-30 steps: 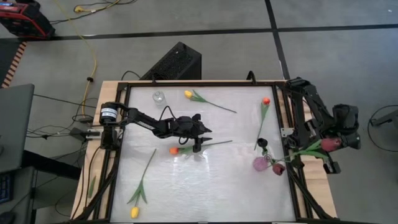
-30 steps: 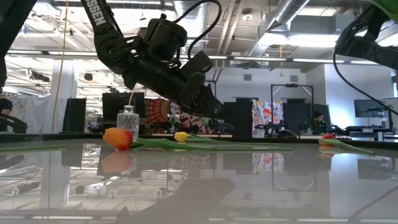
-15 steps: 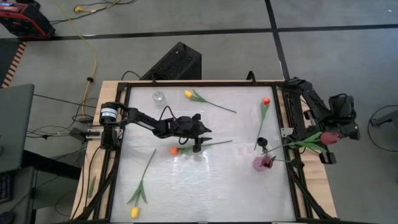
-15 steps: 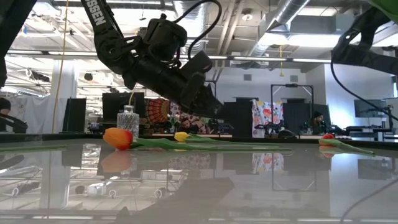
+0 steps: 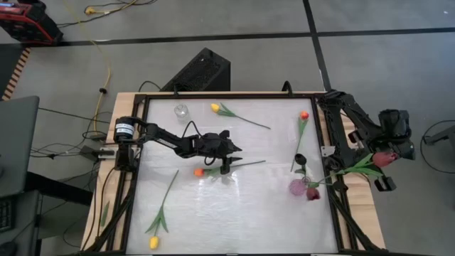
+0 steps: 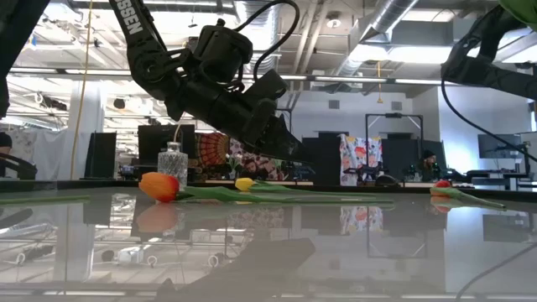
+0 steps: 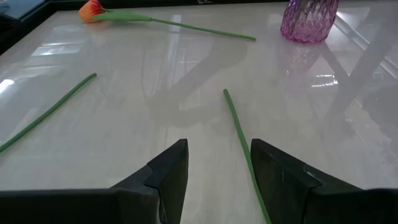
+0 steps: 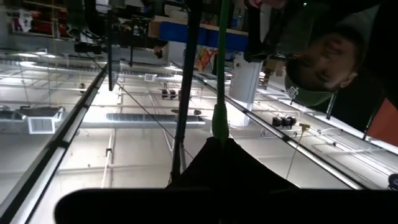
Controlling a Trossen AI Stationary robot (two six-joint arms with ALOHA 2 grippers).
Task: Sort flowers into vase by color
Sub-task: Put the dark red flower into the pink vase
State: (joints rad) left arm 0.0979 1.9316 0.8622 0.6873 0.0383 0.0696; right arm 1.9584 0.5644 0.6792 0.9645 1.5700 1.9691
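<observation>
Flowers first: my right gripper [image 5: 384,158] clamps 1 dark red-maroon tulip [image 5: 348,168], stem pointing toward the pink glass vase [image 5: 298,187]; left gripper [image 7: 214,171] gapes over an orange tulip [image 5: 226,167].

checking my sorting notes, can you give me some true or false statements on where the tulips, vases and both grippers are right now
1. The right gripper is shut on a dark red tulip. True.
2. The pink glass vase lies tipped over. False: it stands upright.
3. The left gripper hovers open over the orange tulip's stem. True.
4. Both yellow tulips are in the clear glass vase. False: one yellow tulip lies beside it, the other yellow tulip at the near edge.
</observation>
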